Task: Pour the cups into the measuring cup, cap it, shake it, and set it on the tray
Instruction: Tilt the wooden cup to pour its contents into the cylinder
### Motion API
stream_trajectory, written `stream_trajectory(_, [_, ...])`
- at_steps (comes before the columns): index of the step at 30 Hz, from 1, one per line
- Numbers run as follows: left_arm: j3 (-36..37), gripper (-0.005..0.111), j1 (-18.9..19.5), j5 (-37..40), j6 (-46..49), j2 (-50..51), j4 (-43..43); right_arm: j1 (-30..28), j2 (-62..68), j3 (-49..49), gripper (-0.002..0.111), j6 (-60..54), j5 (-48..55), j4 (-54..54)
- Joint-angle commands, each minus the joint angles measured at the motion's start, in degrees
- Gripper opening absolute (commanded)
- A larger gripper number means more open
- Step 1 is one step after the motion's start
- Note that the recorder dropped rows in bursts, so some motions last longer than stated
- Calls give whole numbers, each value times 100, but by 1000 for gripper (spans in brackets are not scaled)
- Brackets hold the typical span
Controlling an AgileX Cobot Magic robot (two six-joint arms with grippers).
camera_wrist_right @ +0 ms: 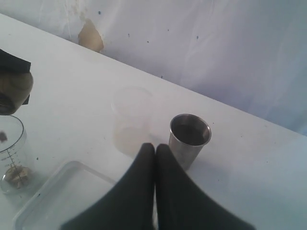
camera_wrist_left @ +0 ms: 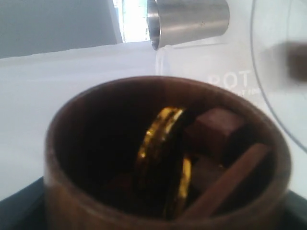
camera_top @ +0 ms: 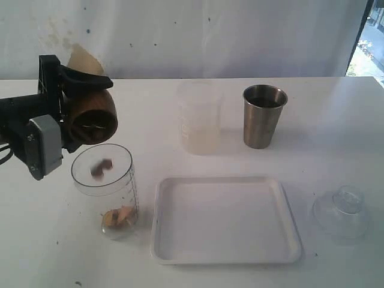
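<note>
Across a white table, backed by a white wall with a tan stain and a sliver of window at the far right, the left gripper has its jaws spread wide around the wooden cup. It holds the cup tipped over, long axis close to level, mouth turned toward the front and slightly down. The cup is above the rim of the upright measuring cup. A blurred brown piece is in mid-air inside the measuring cup, and pale bits lie at its bottom. The tray lies flat just beside it, long side running left to right. Behind the tray, the steel tumbler and a frosted cup stand upright. A clear lid rests to the right. The right gripper hangs above the table, fingers pressed together, holding nothing.
</note>
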Motion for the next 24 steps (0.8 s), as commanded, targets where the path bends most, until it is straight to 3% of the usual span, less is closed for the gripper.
stream_trajectory(1, [111,0,-19,-534,207,-27,-357,-14,-26,26,0,-76,33,-87])
stream_trajectory(10, [373,0,-19,-667,747,-27,-950,-14,-26,26,0,-88,59,-87])
stream_trajectory(19, [372,0,-19,-927,763,-27,-295,-14,-26,26,0,-109,70,-87])
stream_trajectory(24, [372,0,-19,-897,1305,-27,144,-14,-26,26,0,-109,70,-87])
